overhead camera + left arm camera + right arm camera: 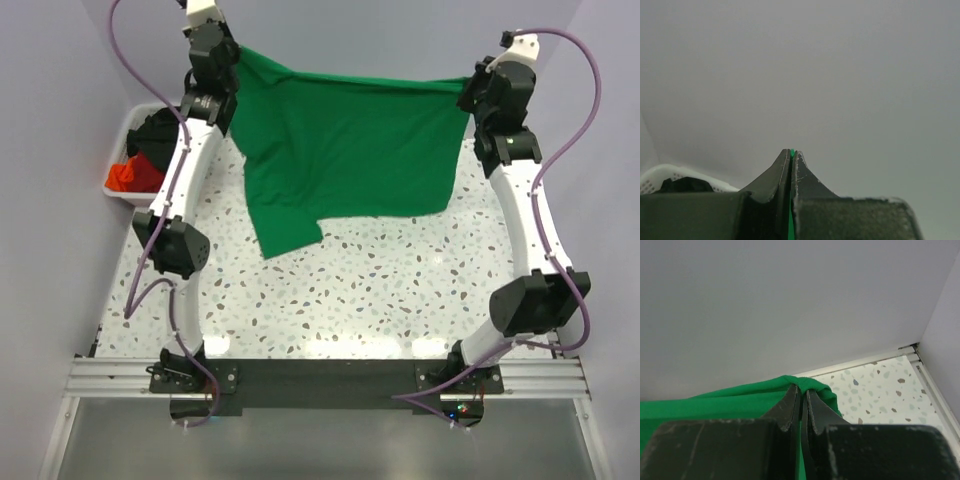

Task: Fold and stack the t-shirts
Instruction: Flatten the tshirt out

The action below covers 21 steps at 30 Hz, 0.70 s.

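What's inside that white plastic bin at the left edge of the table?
Crumpled black fabric and orange-red fabric lie in the white plastic bin. Anything beneath them, or behind the robot's arm, is hidden.

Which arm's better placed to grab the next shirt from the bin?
Left, likely: white plastic bin holding black fabric t-shirt and red fabric t-shirt sits beside it; right gripper across the table.

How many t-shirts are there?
3. A green one hangs stretched between the left gripper and right gripper; a black one and a red one sit bunched in the white bin on the left. More may be hidden underneath.
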Tool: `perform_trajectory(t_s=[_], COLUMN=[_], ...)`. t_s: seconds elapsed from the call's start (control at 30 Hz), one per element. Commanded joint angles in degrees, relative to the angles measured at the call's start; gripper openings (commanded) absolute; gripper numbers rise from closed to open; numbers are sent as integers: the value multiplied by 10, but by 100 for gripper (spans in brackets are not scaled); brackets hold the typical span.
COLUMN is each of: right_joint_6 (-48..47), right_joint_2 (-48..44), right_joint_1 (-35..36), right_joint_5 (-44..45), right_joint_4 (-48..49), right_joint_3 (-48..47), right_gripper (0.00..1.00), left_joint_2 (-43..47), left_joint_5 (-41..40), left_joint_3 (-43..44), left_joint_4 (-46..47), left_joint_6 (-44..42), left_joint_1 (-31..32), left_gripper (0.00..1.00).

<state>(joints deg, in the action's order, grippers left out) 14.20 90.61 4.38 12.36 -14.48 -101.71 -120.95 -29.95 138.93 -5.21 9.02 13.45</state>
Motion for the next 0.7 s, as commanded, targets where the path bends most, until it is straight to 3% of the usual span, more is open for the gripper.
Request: perform_trajectory(t_s=[0.0, 0.17, 0.27, 0.4, 0.53, 0.67], right_joint_6=[18, 21, 28, 51, 102, 163], right_joint_2=[10, -50, -104, -182, -242, -250], right_joint_1=[-24, -26, -27, -25, -26, -26], right_joint_5=[-53, -78, -79, -76, -69, -112], right_joint_4=[80, 121, 126, 99, 58, 13], right_joint_3=[-59, 42, 105, 191, 299, 437], right_gripper=[0, 0, 0, 0, 0, 0], left_joint_2=[33, 160, 250, 329, 386, 437], left_joint_5=[30, 25, 14, 9, 16, 5], left_joint_3=[1, -264, -377, -445, -536, -698], left_joint_4=[86, 216, 277, 260, 206, 148], left_joint_6=[-8, -14, -29, -21, 46, 113], left_joint_1=[-9, 1, 16, 28, 39, 47], left_gripper=[0, 0, 0, 0, 0, 0])
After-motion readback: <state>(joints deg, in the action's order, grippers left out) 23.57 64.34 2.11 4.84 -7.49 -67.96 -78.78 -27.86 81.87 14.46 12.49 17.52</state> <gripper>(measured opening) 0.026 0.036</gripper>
